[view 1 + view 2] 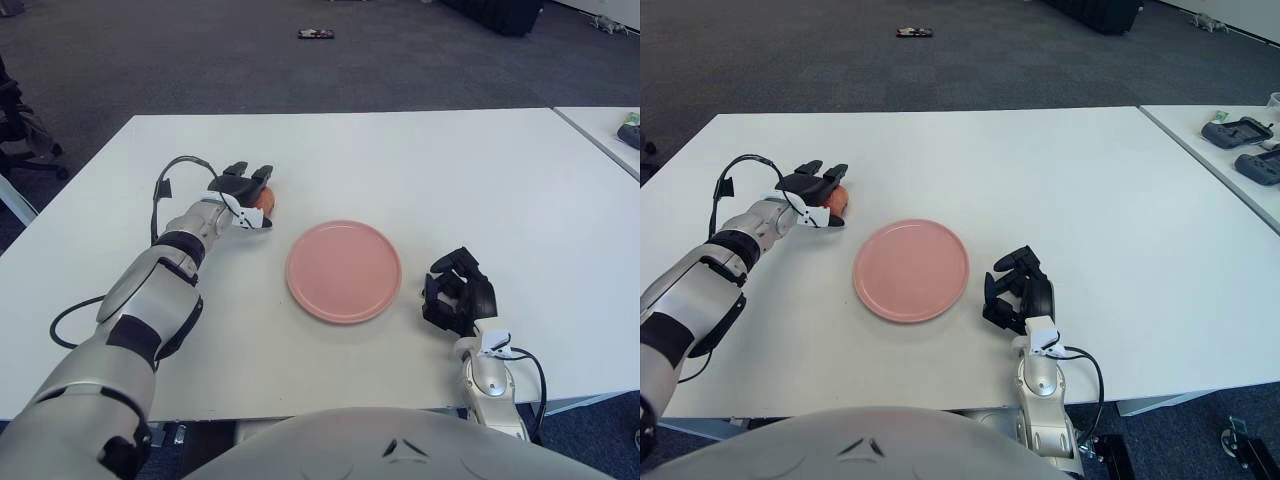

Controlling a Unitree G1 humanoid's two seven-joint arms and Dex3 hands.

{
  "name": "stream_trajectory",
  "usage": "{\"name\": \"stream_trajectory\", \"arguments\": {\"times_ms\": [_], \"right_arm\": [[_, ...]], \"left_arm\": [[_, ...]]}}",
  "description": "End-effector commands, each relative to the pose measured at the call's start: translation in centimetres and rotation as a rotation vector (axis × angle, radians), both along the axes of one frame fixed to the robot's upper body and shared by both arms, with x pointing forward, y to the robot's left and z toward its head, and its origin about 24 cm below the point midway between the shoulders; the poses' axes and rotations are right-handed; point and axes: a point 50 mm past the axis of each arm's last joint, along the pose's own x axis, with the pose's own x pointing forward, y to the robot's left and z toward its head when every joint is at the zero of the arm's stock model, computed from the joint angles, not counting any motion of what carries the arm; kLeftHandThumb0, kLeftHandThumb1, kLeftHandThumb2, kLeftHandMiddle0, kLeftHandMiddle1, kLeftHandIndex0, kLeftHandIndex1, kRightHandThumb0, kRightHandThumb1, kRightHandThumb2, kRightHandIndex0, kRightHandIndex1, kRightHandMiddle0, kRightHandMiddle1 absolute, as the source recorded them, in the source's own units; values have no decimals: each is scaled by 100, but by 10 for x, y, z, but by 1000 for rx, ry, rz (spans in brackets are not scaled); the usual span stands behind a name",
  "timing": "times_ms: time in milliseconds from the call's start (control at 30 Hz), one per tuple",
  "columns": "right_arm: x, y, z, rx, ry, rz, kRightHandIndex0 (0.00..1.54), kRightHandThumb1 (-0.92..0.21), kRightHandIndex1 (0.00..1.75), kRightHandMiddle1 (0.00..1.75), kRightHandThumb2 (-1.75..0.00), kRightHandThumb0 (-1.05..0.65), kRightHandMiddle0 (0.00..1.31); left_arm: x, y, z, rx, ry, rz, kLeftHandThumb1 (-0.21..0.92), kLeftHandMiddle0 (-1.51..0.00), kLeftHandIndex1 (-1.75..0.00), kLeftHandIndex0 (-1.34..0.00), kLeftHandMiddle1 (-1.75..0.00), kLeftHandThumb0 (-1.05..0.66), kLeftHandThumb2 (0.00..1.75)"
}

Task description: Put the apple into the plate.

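A white table (420, 160) carries a pink plate (344, 271). Right of the plate, the right hand (457, 293) shows, fingers curled, holding nothing. Left of the plate, the left hand (243, 190) is open at the apple (261, 199).

Left of centre in the frame, we have our left hand (243, 188) open at the apple (260, 199) on the white table (400, 160). The pink plate (344, 271) sits at the middle, apart from the apple. Our right hand (457, 292) shows just right of the plate, fingers curled.
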Motion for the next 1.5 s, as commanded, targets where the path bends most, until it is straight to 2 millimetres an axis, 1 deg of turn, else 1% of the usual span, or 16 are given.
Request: {"name": "stream_trajectory", "arguments": {"times_ms": [0,400,567,633,733,800,833,900,933,1033,1133,1200,1233,1400,1433,1467], "right_arm": [[1,-1,3,-1,-24,0,75,-49,154,175,-111,-43,48],[2,-2,3,-4,-26,-2,76,-48,156,175,-113,-43,48],[2,-2,3,-6,-24,0,76,-47,155,175,-113,-43,48],[2,-2,3,-7,-22,2,76,-47,155,175,-113,-43,48],[2,-3,3,-8,-21,2,76,-48,154,175,-113,-43,48],[2,-3,3,-8,-21,1,76,-48,154,175,-113,-43,48],[2,-3,3,-7,-21,1,76,-48,154,175,-112,-43,48],[2,-3,3,-6,-21,0,77,-48,154,175,-113,-43,48],[3,-3,3,-5,-21,-1,77,-48,154,175,-113,-43,48],[3,-3,3,-3,-24,0,77,-47,154,175,-113,-43,49],[3,-3,3,-5,-27,1,77,-47,154,175,-113,-43,49],[3,-4,3,-6,-28,2,77,-47,154,175,-113,-43,49],[4,-4,3,-8,-28,2,77,-47,154,175,-113,-43,49],[4,-4,3,-13,-27,3,76,-47,153,175,-113,-43,49],[4,-4,3,-14,-27,3,76,-47,153,175,-113,-43,49],[4,-4,3,-14,-28,4,76,-47,153,175,-113,-43,48]], "left_arm": [[-13,-1,-21,65,106,-22,92,0,0,0,0,-103,37],[-17,-3,-28,92,157,-41,92,0,-1,-1,0,-104,43],[-17,-3,-28,88,169,-36,92,0,-10,0,0,-101,41],[-17,-2,-28,78,169,-29,88,-1,-14,0,-2,-96,42],[-17,-2,-28,64,161,-17,73,0,-20,0,-19,-87,58],[-17,-1,-28,58,154,-11,59,0,-25,0,-38,-77,74],[-17,-1,-28,52,146,-6,57,0,-26,0,-41,-76,76],[-17,-1,-28,42,131,1,45,0,-34,0,-61,-66,89],[-17,-1,-28,37,122,3,43,0,-36,0,-64,-64,92],[-18,-1,-29,26,103,4,30,0,-54,0,-90,-50,108],[-18,-2,-29,18,90,4,26,0,-63,0,-101,-45,114],[-18,-2,-29,14,82,4,22,0,-78,0,-113,-40,120],[-18,-2,-29,12,76,4,22,0,-80,0,-115,-39,121],[-19,-1,-30,18,62,12,16,-3,-128,0,-144,-28,135],[-19,-1,-30,20,62,16,23,-12,-138,0,-150,-15,129],[-20,0,-31,23,63,21,34,-23,-151,0,-159,5,120]]}}
